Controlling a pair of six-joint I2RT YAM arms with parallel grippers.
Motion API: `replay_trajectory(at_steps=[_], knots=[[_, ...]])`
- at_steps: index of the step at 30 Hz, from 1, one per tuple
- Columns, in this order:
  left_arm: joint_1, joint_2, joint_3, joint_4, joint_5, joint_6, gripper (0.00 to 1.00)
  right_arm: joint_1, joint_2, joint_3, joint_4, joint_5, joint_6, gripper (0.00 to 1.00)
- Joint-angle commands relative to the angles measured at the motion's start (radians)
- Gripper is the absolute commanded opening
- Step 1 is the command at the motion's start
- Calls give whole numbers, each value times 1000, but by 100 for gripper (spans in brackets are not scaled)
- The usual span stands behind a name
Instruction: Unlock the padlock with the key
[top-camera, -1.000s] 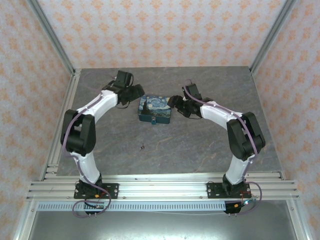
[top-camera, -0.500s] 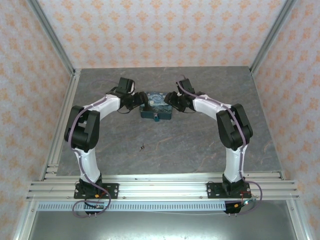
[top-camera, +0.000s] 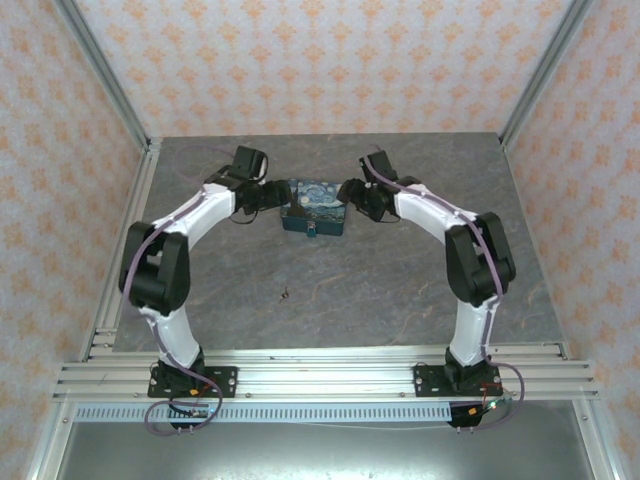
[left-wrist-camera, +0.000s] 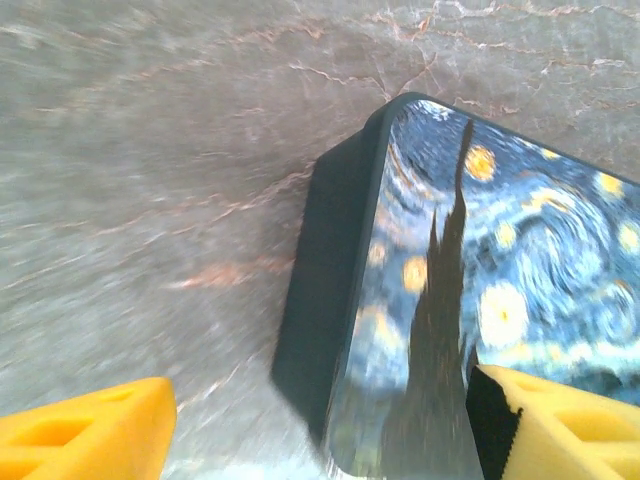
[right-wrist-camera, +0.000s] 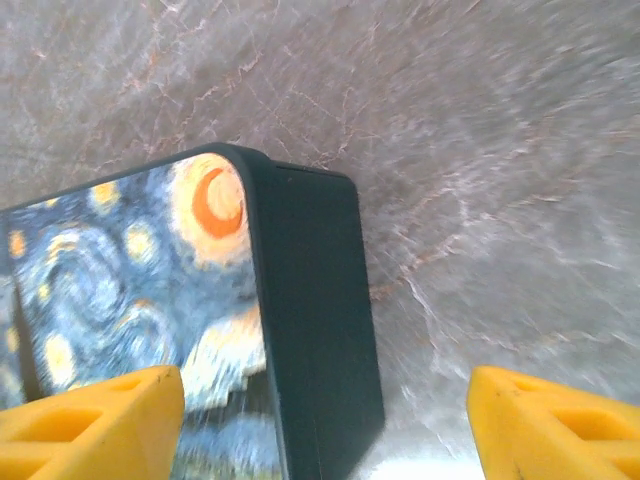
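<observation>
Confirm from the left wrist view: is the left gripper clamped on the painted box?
No, the left gripper stands open, one finger over the bare table, well clear of the dark side wall of the painted box.

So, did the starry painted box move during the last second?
Yes. The painted box has shifted slightly toward the far edge of the table, away from the small dark speck lying nearer the bases.

You are working on a matt, stone-look table (top-camera: 400, 290), grey with pale veins. The box (left-wrist-camera: 480, 280) shows you a glossy printed lid and smooth, satin-dark side walls. The yellow fingers (left-wrist-camera: 90, 435) look like matt moulded plastic. Toward 6 o'clock, the rails (top-camera: 320, 378) are brushed bare metal, and the arm shells (top-camera: 195, 215) are glossy white plastic.
</observation>
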Motion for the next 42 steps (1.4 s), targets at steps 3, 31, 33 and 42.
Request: replay_trajectory(at_steps=[3, 31, 33, 42], knots=[[0, -220, -194, -143, -138, 18, 74, 25, -220, -125, -66, 86, -16, 74], [-547, -238, -437, -169, -336, -546, 26, 273, -267, -388, 29, 111, 36, 71], [-549, -207, -416, -170, -333, -543, 26, 273, -272, -402, 34, 110, 39, 71], [-552, -170, -422, -165, -332, -550, 23, 273, -286, -430, 36, 116, 33, 71]])
